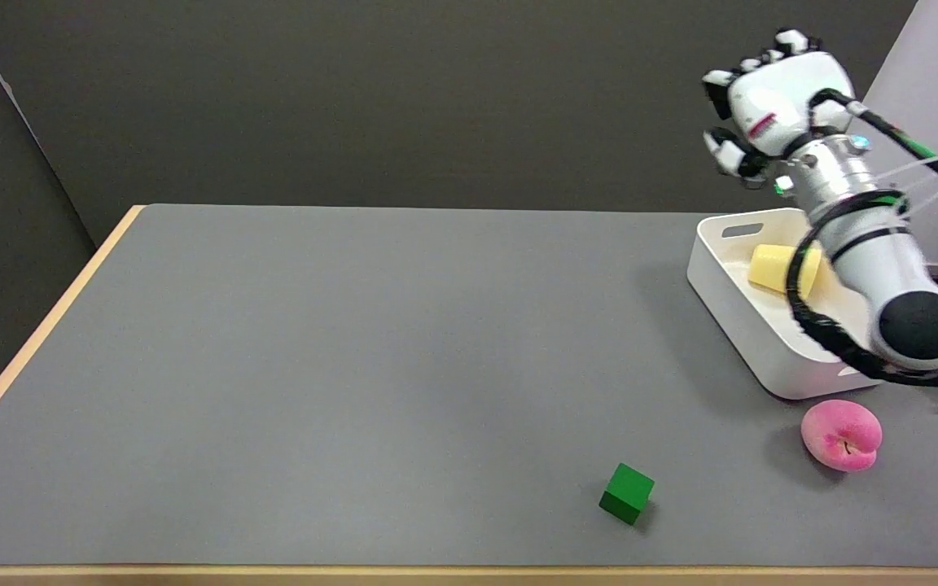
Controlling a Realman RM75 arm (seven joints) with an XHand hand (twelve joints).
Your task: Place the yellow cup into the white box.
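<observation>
Item: yellow cup [772, 267], lying on its side inside the white box [734, 297], toward the box's far end, partly hidden behind the forearm and a black cable loop [815, 330] that crosses in front of it. Item: white box, rectangular with rounded corners and a slot handle in its far wall, set at an angle near the right edge of the grey table [355, 366]. Item: right hand [770, 102], white shell with black fingertips, raised high above the box's far end against the dark backdrop, back of the hand toward the camera; fingers bent forward and apart, nothing seen in them, not touching the cup or the box. The white arm runs from the lower right of the picture up over the box. Item: pink peach-shaped toy [841, 435], on the table just beside the box's near corner, apart from it. Item: green cube [627, 493], on the table toward the near edge, left of the peach and well apart from the box. Table edged in light wood on its left and near sides
</observation>
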